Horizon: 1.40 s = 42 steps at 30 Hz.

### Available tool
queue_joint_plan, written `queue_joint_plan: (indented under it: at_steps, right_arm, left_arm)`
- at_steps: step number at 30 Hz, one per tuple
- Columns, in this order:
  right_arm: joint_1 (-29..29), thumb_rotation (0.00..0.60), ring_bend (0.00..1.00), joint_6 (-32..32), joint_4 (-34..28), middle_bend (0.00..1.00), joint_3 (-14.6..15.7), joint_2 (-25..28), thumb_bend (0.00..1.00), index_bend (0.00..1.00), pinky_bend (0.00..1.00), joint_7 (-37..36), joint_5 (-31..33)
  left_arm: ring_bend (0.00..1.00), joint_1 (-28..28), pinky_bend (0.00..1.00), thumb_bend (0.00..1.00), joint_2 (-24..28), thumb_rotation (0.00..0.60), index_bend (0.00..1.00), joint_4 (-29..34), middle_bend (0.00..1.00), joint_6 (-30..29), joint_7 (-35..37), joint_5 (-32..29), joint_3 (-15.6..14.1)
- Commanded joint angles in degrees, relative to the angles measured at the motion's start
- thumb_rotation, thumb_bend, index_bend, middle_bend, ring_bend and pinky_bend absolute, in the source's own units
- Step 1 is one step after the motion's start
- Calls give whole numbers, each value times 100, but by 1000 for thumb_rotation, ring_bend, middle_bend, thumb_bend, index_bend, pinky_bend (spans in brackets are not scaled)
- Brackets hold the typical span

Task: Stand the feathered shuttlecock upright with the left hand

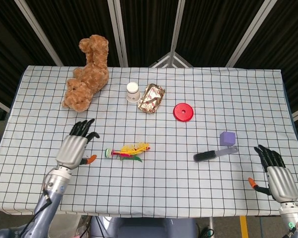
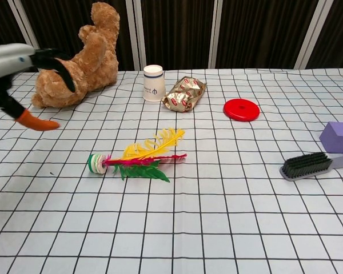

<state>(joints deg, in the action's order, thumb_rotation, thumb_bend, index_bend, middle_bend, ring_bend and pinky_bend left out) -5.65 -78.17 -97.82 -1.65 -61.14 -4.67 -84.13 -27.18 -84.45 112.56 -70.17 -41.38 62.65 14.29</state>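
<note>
The feathered shuttlecock point(image 1: 126, 150) lies flat mid-tabletop. The left hand point(image 1: 75, 148) hovers just beside its base, fingers apart, empty. I fear the light feathers bend or it rolls away if nudged.

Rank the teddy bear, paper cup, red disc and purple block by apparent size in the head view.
1. teddy bear
2. red disc
3. paper cup and purple block look alike; not ranked.
</note>
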Motion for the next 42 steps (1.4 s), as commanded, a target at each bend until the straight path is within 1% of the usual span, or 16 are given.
queue_joint_plan:
  at_steps: [1,3,5,9,12,16,18,23,26,42]
  right_arm:
    - [6,600,0,-9,7,0,2,9,341,0,0,-21,-6]
    - [15,600,0,-23,20,0,4,13,341,0,0,-48,-9]
    - [19,600,0,-30,25,0,-2,23,342,0,0,-80,-1]
    - [32,600,0,-46,25,0,-6,42,342,0,0,-131,7]
    - [38,600,0,-56,11,0,-8,51,342,0,0,-151,8]
    - [45,600,0,-65,2,0,-5,62,341,0,0,-175,2]
    - [49,600,0,-64,2,0,-8,67,341,0,0,-192,12]
    - [48,600,0,-61,-2,0,-9,74,342,0,0,-216,12]
    - [46,600,0,-54,-8,0,-6,74,342,0,0,-219,7]
    - [31,600,0,-23,-28,0,-6,65,342,0,0,-180,18]
  left_arm:
    - [0,-614,0,321,-829,600,396,-332,0,-40,-708,-800,279]
    - [0,-803,0,321,-1094,600,438,-407,1,-72,-927,-1113,324]
    - [0,-950,0,322,-1296,600,450,-521,4,-105,-1086,-1228,305]
    - [0,-1183,0,327,-1758,600,480,-917,5,-202,-1204,-1189,199]
    - [0,-1307,0,357,-2065,600,500,-1242,7,-270,-1250,-1144,119]
    - [0,-1408,0,378,-2372,600,505,-1699,8,-345,-1219,-995,21]
    - [0,-1420,0,378,-2514,600,505,-1892,7,-327,-1136,-1039,-9]
    - [0,-1417,0,378,-2666,600,505,-2127,7,-323,-1098,-1066,-140]
    - [0,-1408,0,381,-2730,600,505,-2226,8,-317,-1018,-1059,-164]
    - [0,-1381,0,498,-2838,600,535,-2471,19,-287,-739,-1003,-166]
